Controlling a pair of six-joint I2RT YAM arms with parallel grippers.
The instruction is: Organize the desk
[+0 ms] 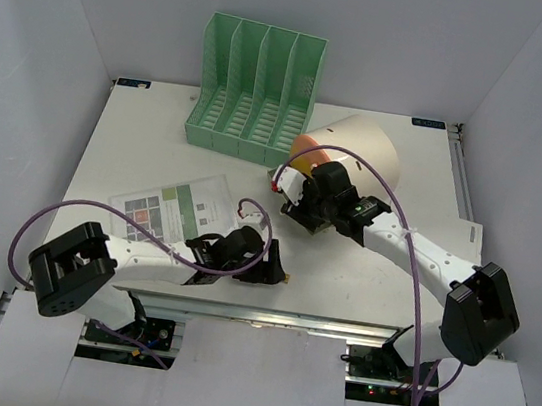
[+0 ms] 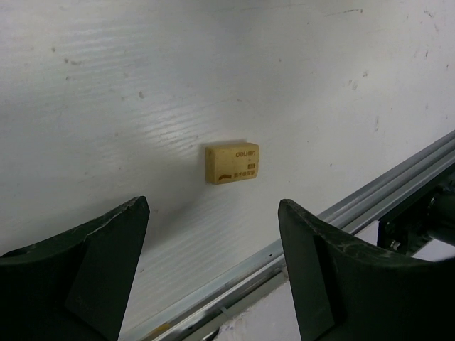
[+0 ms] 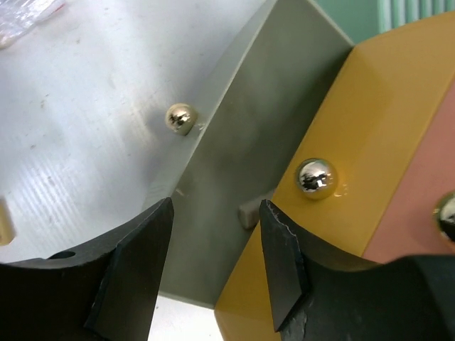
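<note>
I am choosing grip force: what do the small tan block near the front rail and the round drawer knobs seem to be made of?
The tan block looks like rubber, perhaps an eraser: matte surface, printed face, slightly rounded edges. The knobs look like polished metal, or possibly chromed plastic: they are mirror-bright and reflect their surroundings.

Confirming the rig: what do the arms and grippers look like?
The left arm and right arm have white links and black joint housings; a purple cable loops along each. The left gripper and right gripper are black, with broad wedge-shaped fingers.
</note>
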